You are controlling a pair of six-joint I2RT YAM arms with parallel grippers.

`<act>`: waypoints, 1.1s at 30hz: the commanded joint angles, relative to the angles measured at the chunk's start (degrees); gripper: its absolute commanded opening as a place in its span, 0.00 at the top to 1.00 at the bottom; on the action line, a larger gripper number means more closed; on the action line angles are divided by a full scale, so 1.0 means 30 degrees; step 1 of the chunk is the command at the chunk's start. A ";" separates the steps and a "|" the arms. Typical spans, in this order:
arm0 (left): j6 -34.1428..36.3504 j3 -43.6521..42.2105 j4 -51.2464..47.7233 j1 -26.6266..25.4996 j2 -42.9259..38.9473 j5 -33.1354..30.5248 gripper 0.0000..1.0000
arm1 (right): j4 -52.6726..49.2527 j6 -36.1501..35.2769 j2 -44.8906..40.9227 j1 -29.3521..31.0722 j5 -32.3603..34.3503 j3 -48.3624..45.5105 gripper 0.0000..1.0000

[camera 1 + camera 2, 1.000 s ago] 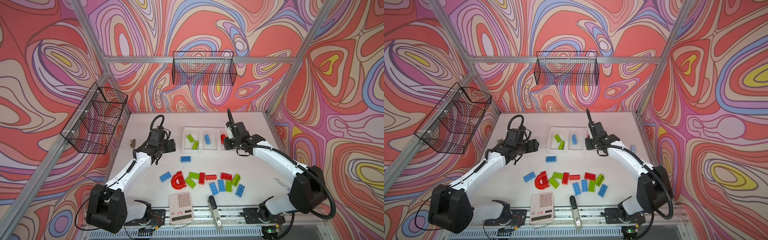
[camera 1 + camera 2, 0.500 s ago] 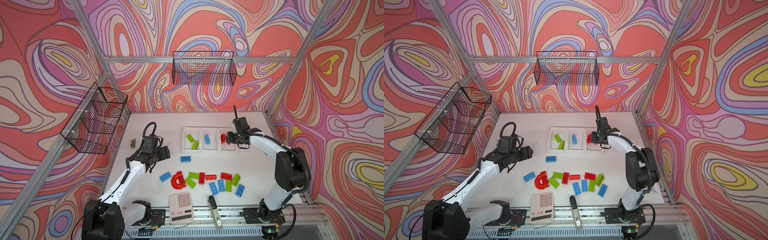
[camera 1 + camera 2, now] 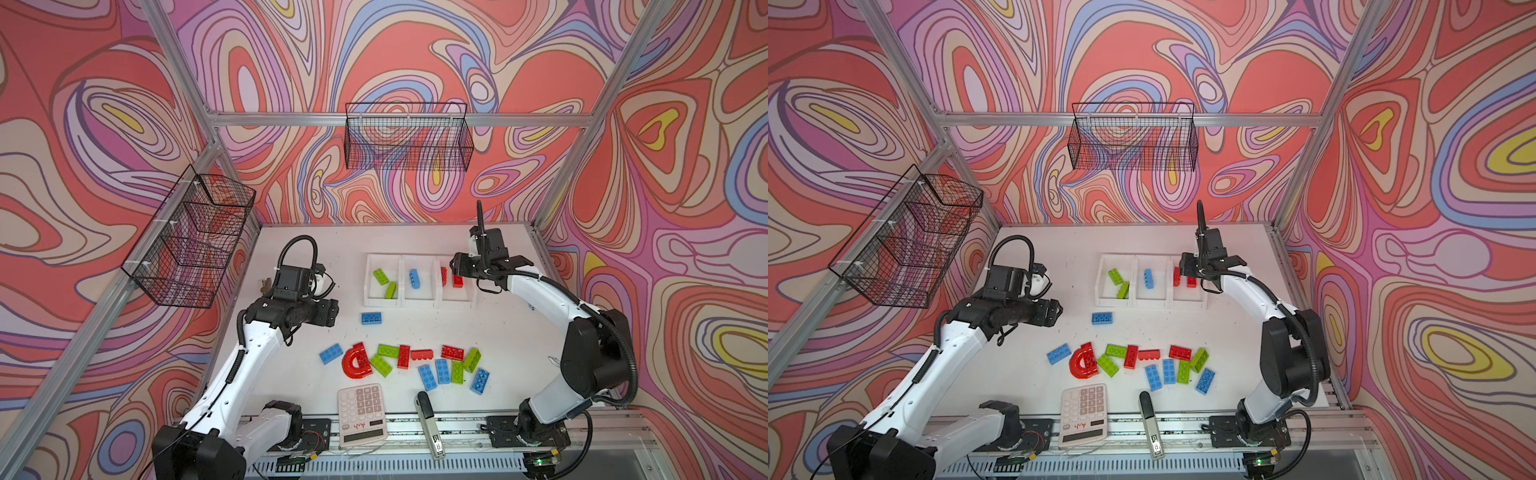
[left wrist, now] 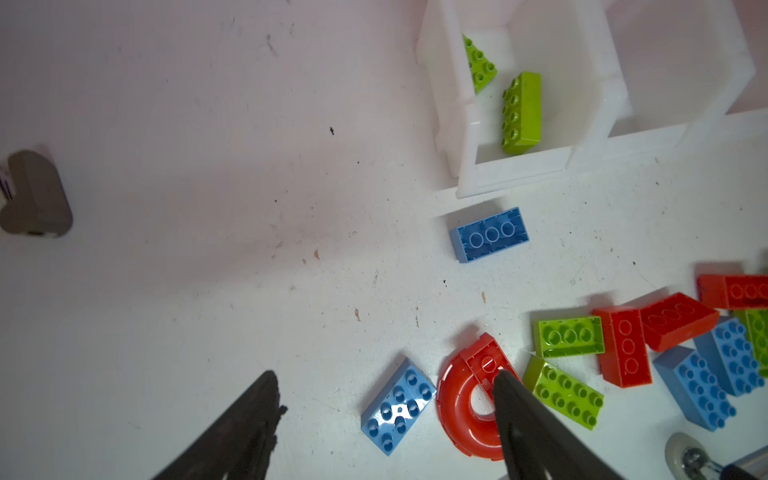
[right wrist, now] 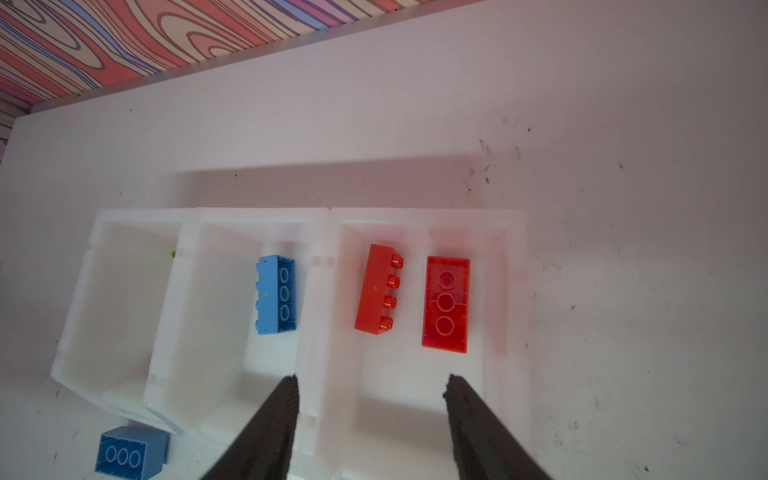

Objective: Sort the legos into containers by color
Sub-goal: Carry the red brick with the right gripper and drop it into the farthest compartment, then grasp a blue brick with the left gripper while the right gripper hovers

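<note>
The three white containers (image 3: 419,302) stand in a row at mid-table. The left one (image 4: 519,174) holds two green legos (image 4: 521,112), the middle one a blue lego (image 5: 276,295), the right one (image 5: 428,214) two red legos (image 5: 445,305). My right gripper (image 5: 372,378) hangs open and empty over the right container's near end (image 3: 455,266). My left gripper (image 4: 384,374) is open and empty, above a blue lego (image 4: 399,407) and the red arch (image 4: 465,399). A lone blue lego (image 3: 371,318) lies in front of the containers. Several mixed legos (image 3: 440,365) lie toward the front.
A white-pink calculator (image 3: 365,411) and a black-grey stapler (image 3: 430,424) lie at the front edge. A small grey object (image 4: 35,195) sits near the left wall. Black wire baskets hang on the back wall (image 3: 407,141) and the left wall (image 3: 191,245).
My right gripper has opened and a red lego now lies in the right container beside the other. My left arm has drawn back from the containers toward the left front.
</note>
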 commanded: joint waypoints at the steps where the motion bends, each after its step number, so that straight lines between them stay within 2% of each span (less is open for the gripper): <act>1: 0.5240 0.0113 -0.3347 -0.0128 0.0561 -0.0050 0.18 | 0.1006 0.0438 -0.0788 -0.0125 -0.0496 -0.0787 0.39; 4: 0.7873 -0.1326 -0.4159 -0.1696 0.0456 -0.1904 0.17 | 0.1192 0.0431 -0.0949 -0.0140 -0.0554 -0.1081 0.39; 6: 0.8649 -0.2158 -0.4592 -0.2393 0.0587 -0.1913 0.17 | 0.1335 0.0466 -0.0975 -0.0169 -0.0630 -0.1284 0.39; 8: 0.8928 -0.2814 -0.4169 -0.2963 0.0507 -0.2791 0.16 | 0.1472 0.0489 -0.0958 -0.0198 -0.0807 -0.1390 0.39; 16: 0.8884 -0.3720 -0.2531 -0.3567 0.2179 -0.4063 0.18 | 0.1889 0.0702 -0.0728 -0.0191 -0.1307 -0.1638 0.39; 19: 0.8464 -0.3917 -0.1441 -0.4100 0.3264 -0.4364 0.24 | 0.1930 0.0746 -0.0937 -0.0212 -0.1281 -0.1798 0.39; 26: 0.8081 -0.3466 -0.0173 -0.4622 0.6432 -0.4862 0.26 | 0.1416 0.0548 -0.1799 -0.0242 -0.0696 -0.2214 0.40; 30: 0.8089 -0.3306 0.0239 -0.4677 0.7569 -0.5246 0.35 | 0.1240 0.0505 -0.2017 -0.0329 -0.0579 -0.2349 0.40; 33: 0.8022 -0.3238 0.0445 -0.4688 0.7626 -0.5312 0.48 | 0.1175 0.0527 -0.2111 -0.0358 -0.0546 -0.2392 0.40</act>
